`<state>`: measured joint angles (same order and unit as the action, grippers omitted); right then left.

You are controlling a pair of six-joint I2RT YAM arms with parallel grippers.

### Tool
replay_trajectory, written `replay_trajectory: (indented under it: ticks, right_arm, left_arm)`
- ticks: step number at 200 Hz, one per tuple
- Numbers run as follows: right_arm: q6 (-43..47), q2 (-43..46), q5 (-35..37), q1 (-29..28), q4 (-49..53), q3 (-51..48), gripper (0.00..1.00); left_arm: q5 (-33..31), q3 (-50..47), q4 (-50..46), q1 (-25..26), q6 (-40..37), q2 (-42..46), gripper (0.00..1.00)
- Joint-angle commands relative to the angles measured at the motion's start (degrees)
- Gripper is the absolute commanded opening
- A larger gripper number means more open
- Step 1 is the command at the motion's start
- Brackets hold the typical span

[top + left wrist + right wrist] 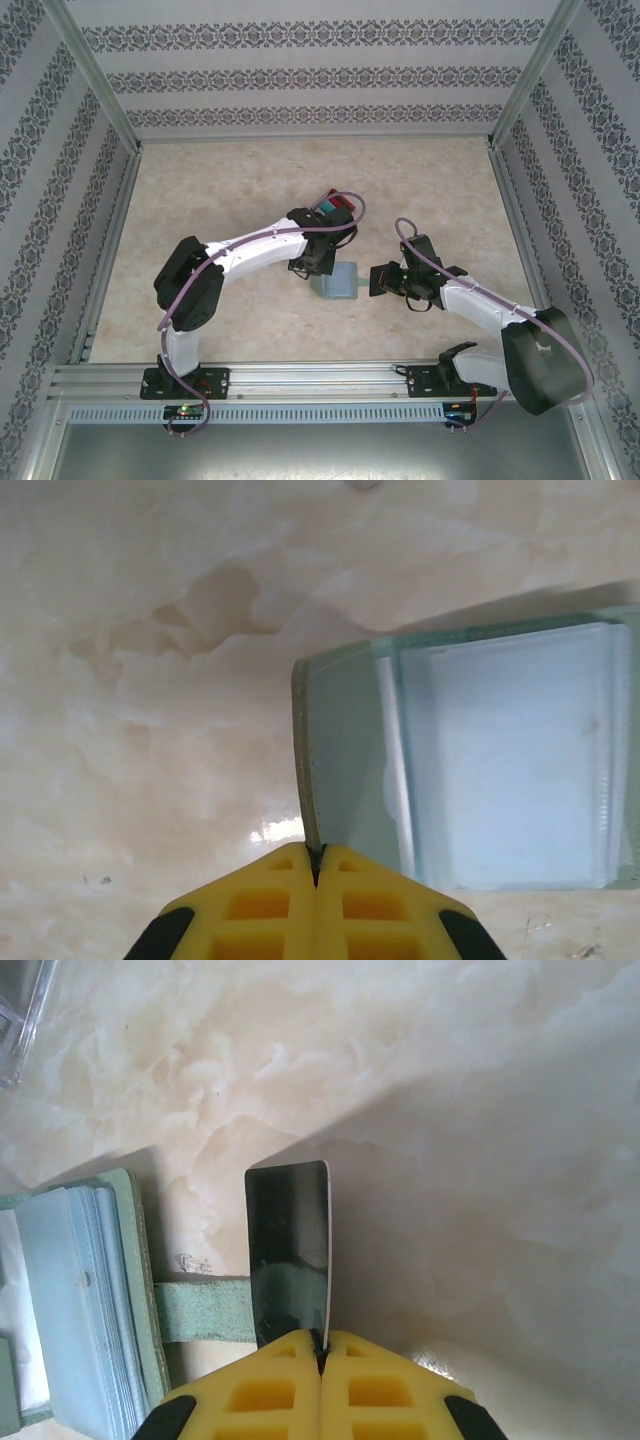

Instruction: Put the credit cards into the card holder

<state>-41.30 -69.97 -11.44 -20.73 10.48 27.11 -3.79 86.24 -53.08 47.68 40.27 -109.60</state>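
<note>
The grey-green card holder [338,285] lies open on the table between both arms, its clear sleeves [510,760] showing. My left gripper [316,852] is shut on the edge of the holder's raised cover flap [335,740]. My right gripper [321,1338] is shut on a dark grey credit card [288,1250], held on edge just right of the holder [135,1290], above its green strap [205,1310]. In the top view the left gripper [308,268] sits at the holder's left side and the right gripper [376,278] at its right. Red [342,206] and teal [327,209] credit cards stand behind.
A clear plastic tray [336,212] with upright slots holds the red and teal cards just behind the left wrist; its corner [15,1020] shows in the right wrist view. Patterned walls and metal rails [300,375] bound the marble-look table [220,190].
</note>
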Motion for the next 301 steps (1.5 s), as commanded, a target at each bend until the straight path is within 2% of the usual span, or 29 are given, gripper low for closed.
replay_trajectory:
  ticks: [1,27,44,66,83,116,133,217,301]
  right_arm:
    - [2.0,-1.1,1.3,0.7,3.6,0.3,0.03]
    - [2.3,2.3,-1.7,0.4,1.7,1.6,0.03]
    - [2.1,5.1,-1.6,0.2,2.2,3.0,0.03]
    - [2.3,8.5,1.2,-0.5,3.8,4.1,0.04]
    - [3.2,10.0,0.3,-1.0,2.1,3.7,0.04]
    - [4.6,9.5,-1.5,-2.2,1.7,4.6,0.03]
    - [3.6,9.5,0.9,-4.2,1.5,5.0,0.03]
    - [4.1,0.4,0.7,-5.9,-1.8,4.9,0.02]
    - [2.5,0.7,-2.7,-6.6,-4.0,5.3,0.03]
  left_arm:
    - [4.4,-5.4,6.4,-2.0,-0.1,2.8,0.00]
    - [12.4,-13.5,17.0,-4.3,2.9,5.8,0.00]
    - [15.2,-16.7,22.4,-4.9,4.9,7.2,0.00]
    - [13.9,-17.1,22.4,-5.0,5.8,7.9,0.00]
    - [13.6,-17.2,22.7,-5.0,6.3,8.1,0.00]
    - [14.0,-17.8,23.1,-5.0,7.0,8.7,0.00]
    - [13.9,-18.3,23.3,-5.0,7.7,9.1,0.00]
    - [14.6,-19.0,24.4,-5.0,8.6,9.5,0.00]
    - [14.5,-19.5,24.4,-5.0,8.8,9.4,0.00]
